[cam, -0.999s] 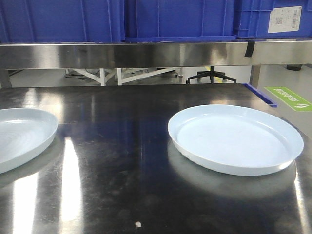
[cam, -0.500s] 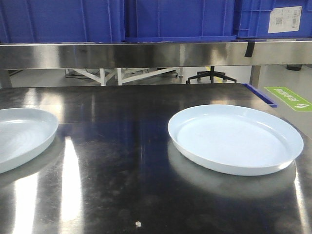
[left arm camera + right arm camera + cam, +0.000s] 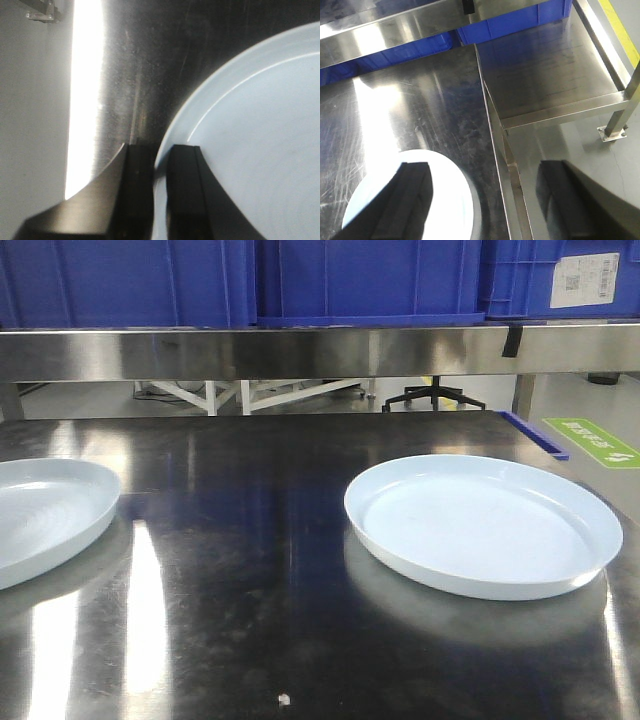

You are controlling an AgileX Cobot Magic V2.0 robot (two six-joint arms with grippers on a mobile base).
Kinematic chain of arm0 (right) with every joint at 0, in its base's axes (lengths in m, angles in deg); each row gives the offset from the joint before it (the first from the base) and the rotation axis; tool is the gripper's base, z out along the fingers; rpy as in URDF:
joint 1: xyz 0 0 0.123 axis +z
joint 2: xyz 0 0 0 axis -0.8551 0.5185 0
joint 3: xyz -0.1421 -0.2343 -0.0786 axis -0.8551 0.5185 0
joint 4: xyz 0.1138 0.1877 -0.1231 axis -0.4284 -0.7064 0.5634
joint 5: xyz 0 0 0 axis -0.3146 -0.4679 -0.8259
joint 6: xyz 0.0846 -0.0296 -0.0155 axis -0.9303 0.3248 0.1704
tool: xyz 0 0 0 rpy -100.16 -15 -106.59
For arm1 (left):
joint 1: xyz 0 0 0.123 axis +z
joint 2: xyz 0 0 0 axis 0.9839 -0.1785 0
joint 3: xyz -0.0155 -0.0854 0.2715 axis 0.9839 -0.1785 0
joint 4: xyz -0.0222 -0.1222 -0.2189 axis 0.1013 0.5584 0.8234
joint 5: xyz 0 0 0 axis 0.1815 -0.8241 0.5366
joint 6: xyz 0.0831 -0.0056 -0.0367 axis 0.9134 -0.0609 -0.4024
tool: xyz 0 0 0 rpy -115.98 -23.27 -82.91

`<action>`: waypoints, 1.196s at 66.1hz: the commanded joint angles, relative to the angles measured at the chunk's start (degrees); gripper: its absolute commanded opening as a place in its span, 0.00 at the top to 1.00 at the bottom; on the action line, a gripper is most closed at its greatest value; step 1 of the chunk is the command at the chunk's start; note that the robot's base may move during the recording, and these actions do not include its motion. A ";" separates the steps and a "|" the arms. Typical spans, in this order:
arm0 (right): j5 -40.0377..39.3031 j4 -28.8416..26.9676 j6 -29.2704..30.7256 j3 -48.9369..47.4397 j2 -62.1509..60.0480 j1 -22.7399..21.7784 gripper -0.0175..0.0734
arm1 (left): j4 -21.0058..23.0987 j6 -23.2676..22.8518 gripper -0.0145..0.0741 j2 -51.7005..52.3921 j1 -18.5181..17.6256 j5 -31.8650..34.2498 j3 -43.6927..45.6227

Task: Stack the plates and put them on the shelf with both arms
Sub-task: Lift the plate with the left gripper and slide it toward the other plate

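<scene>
Front view: left plate at the left edge of the surface; right plate lies flat, well apart.
Left wrist: left gripper clamped on left plate's rim, one finger inside, one outside.
Right wrist: right gripper spread wide, one finger over right plate.

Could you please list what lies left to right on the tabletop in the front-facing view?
Pale blue-white round plate, cut by the left edge → bare stretch of shiny steel tabletop → second pale blue-white round plate, wholly in view.
</scene>
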 commanded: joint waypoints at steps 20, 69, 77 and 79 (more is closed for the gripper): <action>-4.04 -0.11 0.24 -2.25 -0.53 0.04 0.20 | 2.34 -0.53 0.73 5.01 -2.12 -0.03 4.75; -3.64 -0.11 0.24 -2.25 -0.53 0.04 0.20 | 8.58 -0.53 0.73 5.84 -18.49 0.51 13.76; -3.64 -0.11 0.24 -2.25 -0.53 0.04 0.20 | 10.00 -0.53 0.73 4.14 -20.57 1.05 13.76; -3.64 -0.11 0.24 -2.25 -0.53 0.04 0.20 | 10.00 -0.53 0.73 3.79 -21.10 1.05 13.76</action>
